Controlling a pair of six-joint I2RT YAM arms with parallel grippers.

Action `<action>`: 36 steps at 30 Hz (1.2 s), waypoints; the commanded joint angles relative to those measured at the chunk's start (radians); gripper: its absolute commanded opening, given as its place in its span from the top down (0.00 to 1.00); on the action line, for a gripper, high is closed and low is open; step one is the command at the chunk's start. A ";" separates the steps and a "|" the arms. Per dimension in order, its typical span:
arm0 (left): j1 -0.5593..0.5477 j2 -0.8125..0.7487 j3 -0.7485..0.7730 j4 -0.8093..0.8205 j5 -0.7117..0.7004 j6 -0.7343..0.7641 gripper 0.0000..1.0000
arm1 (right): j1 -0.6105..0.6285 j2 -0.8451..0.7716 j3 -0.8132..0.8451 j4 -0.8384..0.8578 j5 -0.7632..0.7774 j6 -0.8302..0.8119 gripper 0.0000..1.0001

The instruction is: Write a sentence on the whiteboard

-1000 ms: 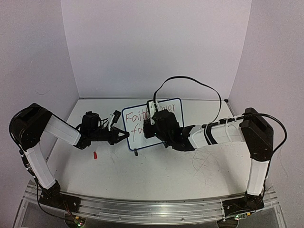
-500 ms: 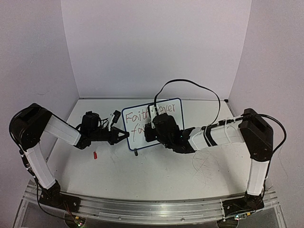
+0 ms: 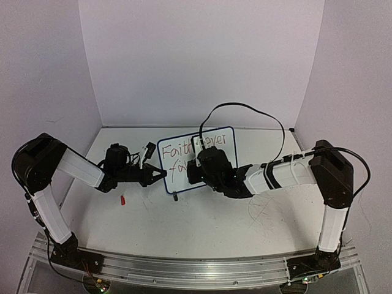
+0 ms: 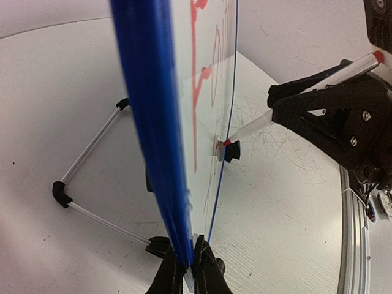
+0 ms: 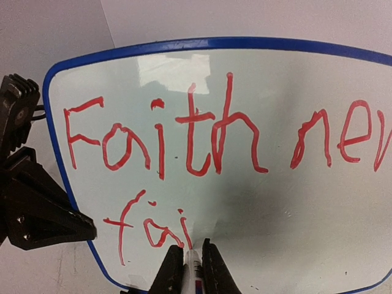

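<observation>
The whiteboard (image 3: pixel 228 156) stands upright mid-table, blue-framed. My left gripper (image 3: pixel 162 175) is shut on its left frame edge, the jaws pinching the blue rim (image 4: pixel 177 245) near the bottom corner. My right gripper (image 5: pixel 193 257) is shut on a white marker (image 5: pixel 193 268) whose red tip touches the board at the foot of the "i". The sentence (image 5: pixel 184 138) in red reads "Faith nev…" on the top line and "fai" below; the right end is cut off in this view. From the left wrist, the marker (image 4: pixel 251 127) meets the board low down.
A small red cap (image 3: pixel 122 199) lies on the table left of the board. The board's wire stand (image 4: pixel 86 159) spreads behind it. A black cable (image 3: pixel 245 110) arches over the right arm. Old scribbles (image 3: pixel 263 211) mark the tabletop. Walls close in on three sides.
My right wrist has shifted slightly right and down along the board's lower line with the marker. The left arm and the board have stayed put.
</observation>
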 commanded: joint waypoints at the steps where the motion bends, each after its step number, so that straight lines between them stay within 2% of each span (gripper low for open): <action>1: 0.001 -0.010 0.011 -0.059 -0.079 0.049 1.00 | -0.012 -0.079 -0.003 0.036 0.002 0.009 1.00; 19: 0.001 -0.002 0.014 -0.059 -0.080 0.050 1.00 | -0.028 -0.033 0.079 0.046 0.035 -0.043 1.00; 36: 0.001 -0.001 0.014 -0.061 -0.081 0.050 1.00 | -0.036 0.007 0.075 0.045 0.042 -0.037 1.00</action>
